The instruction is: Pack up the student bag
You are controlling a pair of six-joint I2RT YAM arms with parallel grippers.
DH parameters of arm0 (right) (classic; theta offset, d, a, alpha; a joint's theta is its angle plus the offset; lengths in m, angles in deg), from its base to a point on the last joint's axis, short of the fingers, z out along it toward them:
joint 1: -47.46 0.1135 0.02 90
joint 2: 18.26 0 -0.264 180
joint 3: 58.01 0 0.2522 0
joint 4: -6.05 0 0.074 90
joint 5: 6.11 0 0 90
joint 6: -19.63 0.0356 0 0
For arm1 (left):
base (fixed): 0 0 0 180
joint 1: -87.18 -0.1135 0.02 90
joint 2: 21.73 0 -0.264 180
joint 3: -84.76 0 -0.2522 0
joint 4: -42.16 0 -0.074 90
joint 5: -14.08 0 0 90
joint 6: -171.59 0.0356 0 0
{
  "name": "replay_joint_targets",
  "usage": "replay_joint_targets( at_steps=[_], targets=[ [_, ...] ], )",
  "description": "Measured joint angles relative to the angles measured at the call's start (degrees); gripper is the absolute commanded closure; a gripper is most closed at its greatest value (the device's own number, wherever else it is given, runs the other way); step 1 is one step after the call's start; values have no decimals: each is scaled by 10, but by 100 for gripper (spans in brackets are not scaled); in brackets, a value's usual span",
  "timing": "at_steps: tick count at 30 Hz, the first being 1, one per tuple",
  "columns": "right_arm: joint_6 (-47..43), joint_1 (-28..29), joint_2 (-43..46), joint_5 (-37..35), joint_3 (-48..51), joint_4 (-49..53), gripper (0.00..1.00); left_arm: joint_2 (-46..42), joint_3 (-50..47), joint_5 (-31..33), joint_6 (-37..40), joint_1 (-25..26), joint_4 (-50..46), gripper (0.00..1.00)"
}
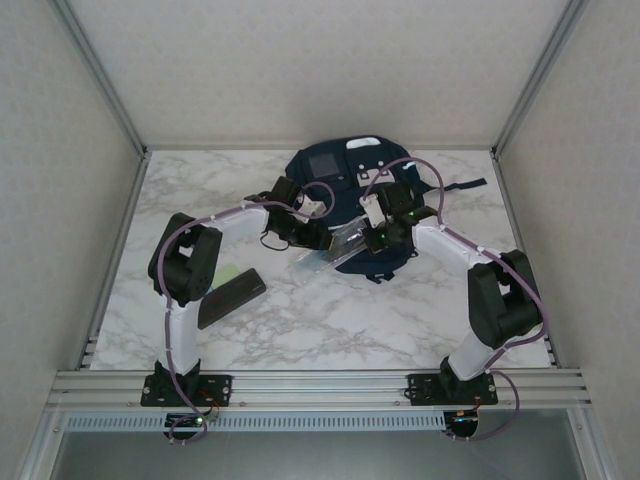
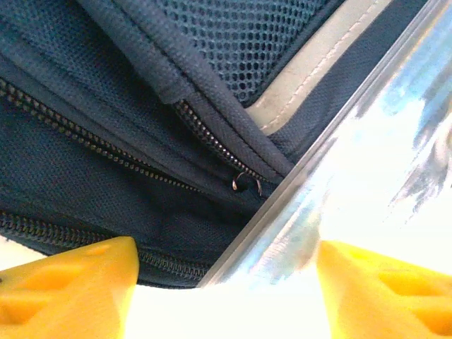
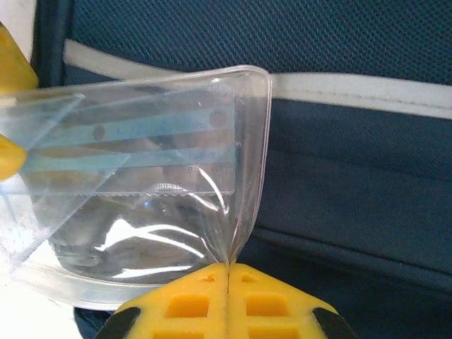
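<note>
One student bag (image 1: 330,175), one clear plastic pouch (image 3: 141,212), one flat black case (image 1: 232,297)

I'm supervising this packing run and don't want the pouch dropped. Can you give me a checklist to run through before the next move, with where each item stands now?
1. Right tool shut on the clear pouch at its corner: ok.
2. Left tool holding the pouch: not ok; its fingers straddle it but stand apart.
3. Rulers inside the pouch: ok.
4. Pouch positioned over the student bag: ok.
5. Zip opened wide enough for the pouch: cannot tell.
6. Everything packed: not ok; a black flat item lies on the table.
</note>
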Motion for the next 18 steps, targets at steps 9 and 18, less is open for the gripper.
replay_joint_targets(
  at_steps=[9,18],
  targets=[
    [70,-54,0,106,-1,-23,45,2,0,-10,-18,3,0,44],
    [120,-69,-28,225,-1,-58,44,10,0,-15,-33,5,7,43]
  ],
)
